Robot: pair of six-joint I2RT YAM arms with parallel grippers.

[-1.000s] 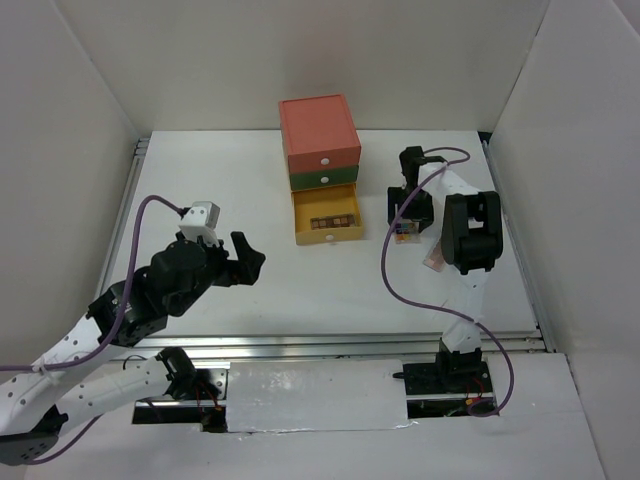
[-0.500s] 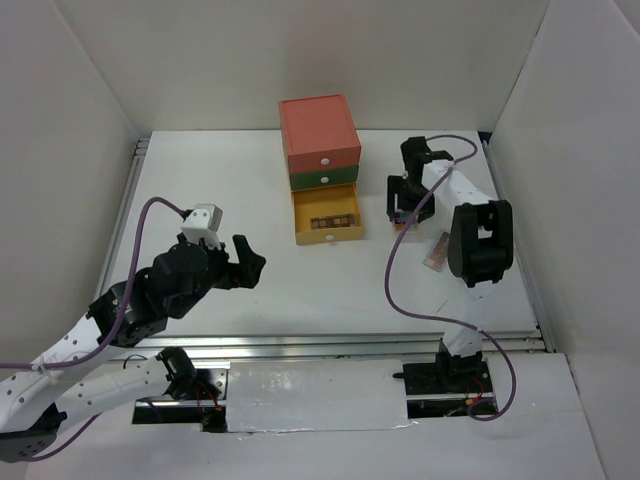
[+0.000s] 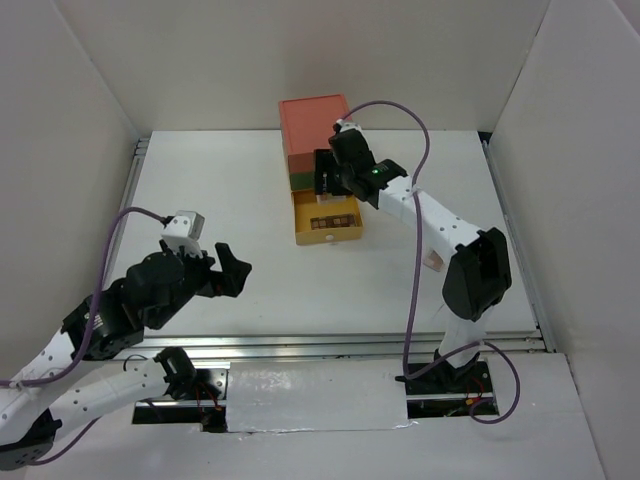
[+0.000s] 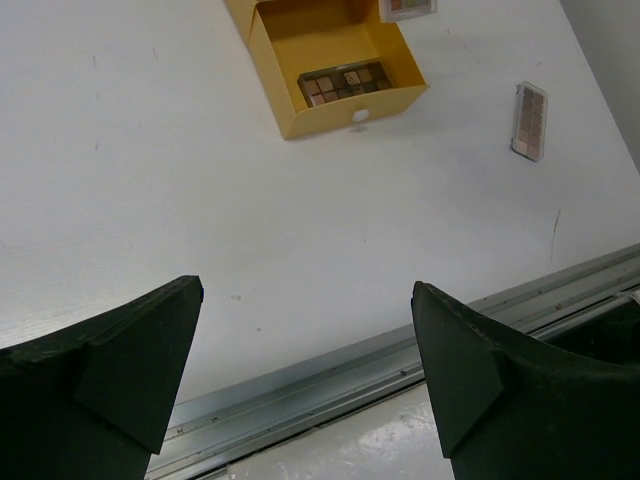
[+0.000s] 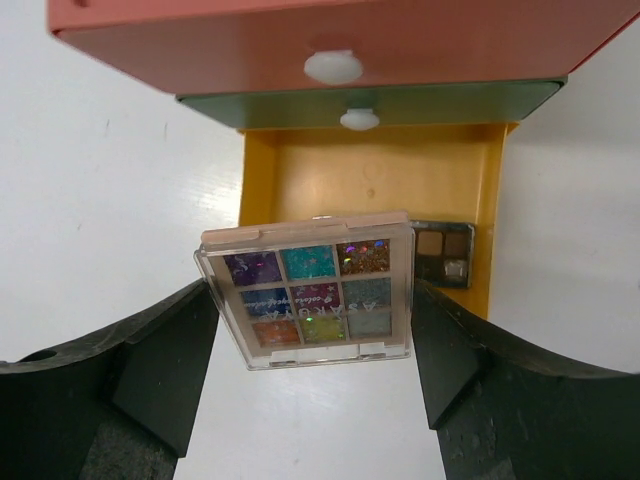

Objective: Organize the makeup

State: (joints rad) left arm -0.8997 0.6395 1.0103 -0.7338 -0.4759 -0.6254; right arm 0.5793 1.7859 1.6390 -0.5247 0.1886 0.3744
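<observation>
Top external view: the right arm stretches far forward and left across the white table (image 3: 220, 190), its purple cable (image 3: 417, 125) arching above it, and ends over the stacked drawer box (image 3: 316, 122). The right gripper (image 5: 312, 300) clamps a multicolour palette (image 5: 300, 265) by its two short sides, holding it tilted above the open yellow drawer (image 5: 370, 180). The palette is a flat rectangle with a clear plastic rim, a pale pink edge and nine square pans of glittery colour. Under it, at the drawer's right side, a brown palette (image 5: 445, 250) lies on the drawer floor, partly covered by the held one. The box has smooth, matte drawers: red on top, then green, both shut, each with a small white round knob (image 5: 333, 67). The left arm is folded back at the near left, well apart from the box, and the left gripper (image 4: 306, 290) hangs above bare table with its dark, wedge-shaped fingers (image 4: 130, 350) spread wide and nothing between them. A pinkish palette (image 4: 529, 120) lies flat on the table to the right, beside the right arm's elbow.
</observation>
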